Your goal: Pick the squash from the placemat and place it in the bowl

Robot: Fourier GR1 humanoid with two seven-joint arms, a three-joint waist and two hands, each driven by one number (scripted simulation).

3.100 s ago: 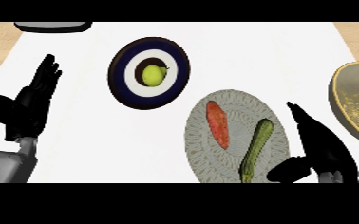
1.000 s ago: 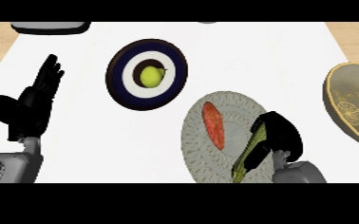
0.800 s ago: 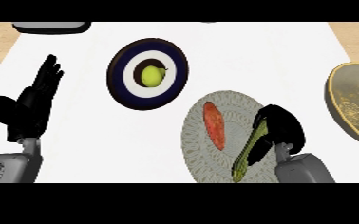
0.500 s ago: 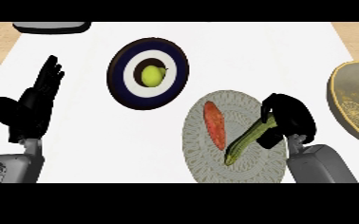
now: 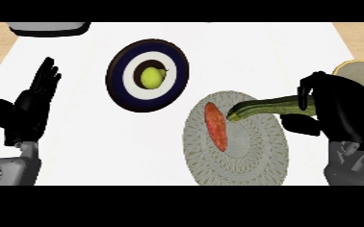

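Right hand has its fingers curled round the green squash, whose tip lies over the upper middle of the round grey placemat. The bowl sits just beyond the hand. A red vegetable lies on the placemat. Left hand rests with fingers straight at the left edge.

Count: 1 green squash, 1 red-orange vegetable, 1 yellow-green fruit. Holders: 1 round grey placemat, 1 blue-and-white ringed plate, 1 tan bowl cut off by the right edge, 1 grey item cut off at top left. 2 black hands: left hand, right hand.
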